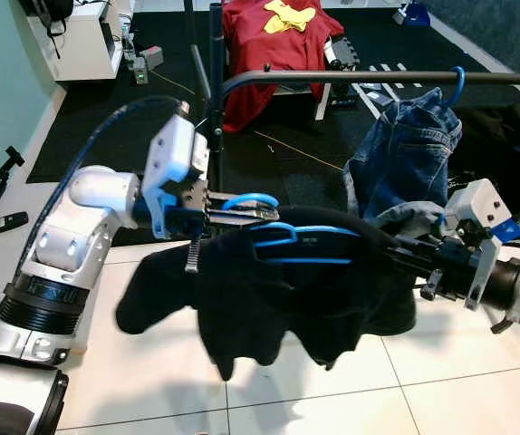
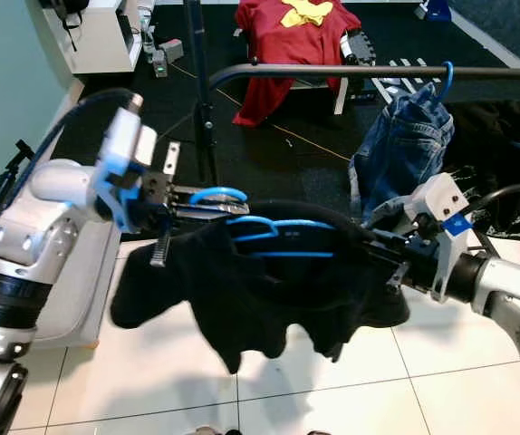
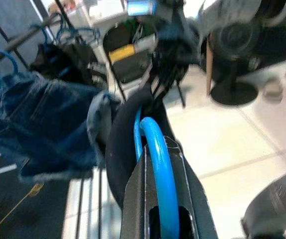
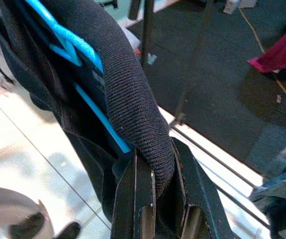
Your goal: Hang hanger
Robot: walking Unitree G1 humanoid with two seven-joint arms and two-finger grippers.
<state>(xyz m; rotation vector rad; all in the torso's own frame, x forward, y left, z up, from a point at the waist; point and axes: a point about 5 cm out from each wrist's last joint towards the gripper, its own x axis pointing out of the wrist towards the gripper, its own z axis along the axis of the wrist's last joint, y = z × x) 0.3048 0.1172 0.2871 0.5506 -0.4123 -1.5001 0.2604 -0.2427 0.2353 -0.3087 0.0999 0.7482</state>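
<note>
The left hand (image 1: pixel 242 211) is clamped on the curved hook of the blue hanger (image 1: pixel 301 243); in the left wrist view the glossy plastic loop (image 3: pixel 159 164) is seen pinched between the black fingers. The right hand (image 1: pixel 396 252) is closed on the far shoulder end, where a thick fold of black knit (image 4: pixel 133 104) and the thin blue bar are gripped together between the fingers. The hanger is held level between both hands, in the air above the tiled floor (image 1: pixel 441 381) and in front of the rail (image 1: pixel 351 78), not yet on it. The black garment (image 1: pixel 269 299) is draped over the hanger and sags in soft lobes below it, so it is judged limp and of modest weight, likely to swing and to slide on the smooth plastic if tilted. The hanger itself is judged light, thin and rigid, with some flex. The hook is judged the best place to hold, since it must pass over the rail; the cloth-padded shoulder gives a soft grip that resists slipping but steers less exactly. The knit is ribbed and matte, the plastic round in section and shiny. The rail is a dark, smooth, slightly bent tube on an upright post (image 1: pixel 215 82). Faded denim jeans (image 1: pixel 403 154), stiff and heavy-looking, already hang from it on another blue hook (image 1: pixel 457 86). A red cloth (image 1: pixel 274 41) is draped further back on dark carpet.
</note>
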